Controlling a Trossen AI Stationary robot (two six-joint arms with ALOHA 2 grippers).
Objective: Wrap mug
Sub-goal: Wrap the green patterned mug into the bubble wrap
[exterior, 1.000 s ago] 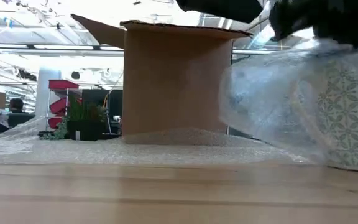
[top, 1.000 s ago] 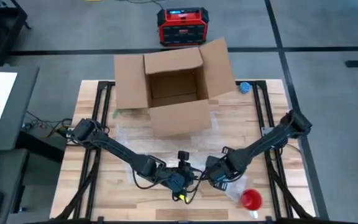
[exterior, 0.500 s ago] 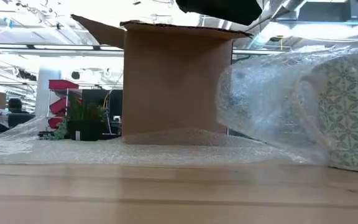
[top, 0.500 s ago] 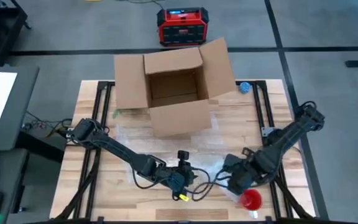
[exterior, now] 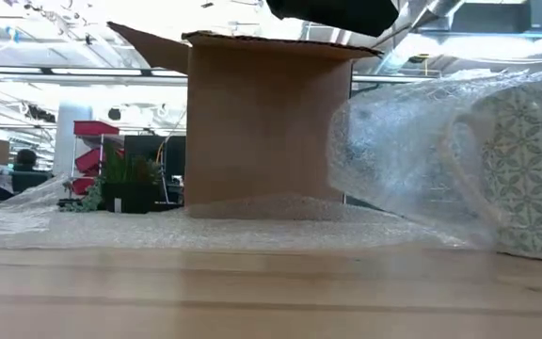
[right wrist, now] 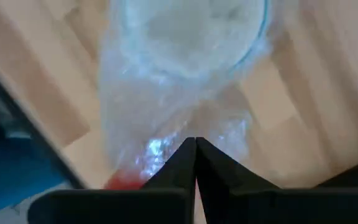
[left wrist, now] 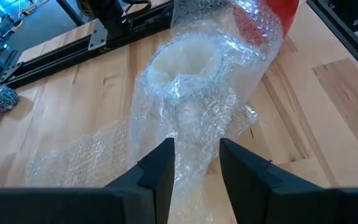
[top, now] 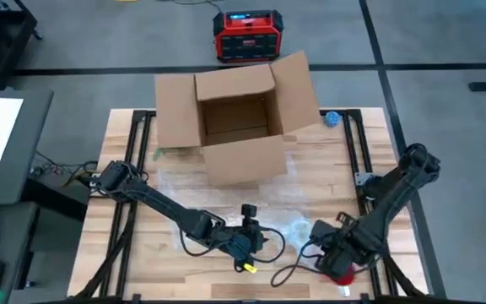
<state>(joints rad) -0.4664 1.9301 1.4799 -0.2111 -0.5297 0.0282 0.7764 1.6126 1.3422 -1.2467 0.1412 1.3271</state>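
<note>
The mug [exterior: 525,169] sits near the front of the table [top: 327,165], between the two grippers. It is white with a green leaf pattern, and bubble wrap [left wrist: 191,93] is bunched all around it. In the low view the mug stands upright with the clear wrap puffed out beside it. More wrap lies flat on the wood toward the box.

The left gripper [left wrist: 194,165] is low, just beside the mug. Its two fingers are a little apart, and the wrap lies between them. I cannot tell if they are pinching it. The right gripper [right wrist: 195,155] is near the front right corner of the table, and its fingers are pressed tight together with nothing between them. A red thing [top: 341,271] lies on the table right beside it.

The table is light wood with black rails on both sides. A big open cardboard box [top: 236,122] stands at the back of it. A small blue ball [top: 332,119] is near the back right corner. Behind the table, a red and black case [top: 245,36] sits on the grey floor. In the low view the room has bright ceiling lights, a green plant [exterior: 125,179] and red shelves [exterior: 95,146].
</note>
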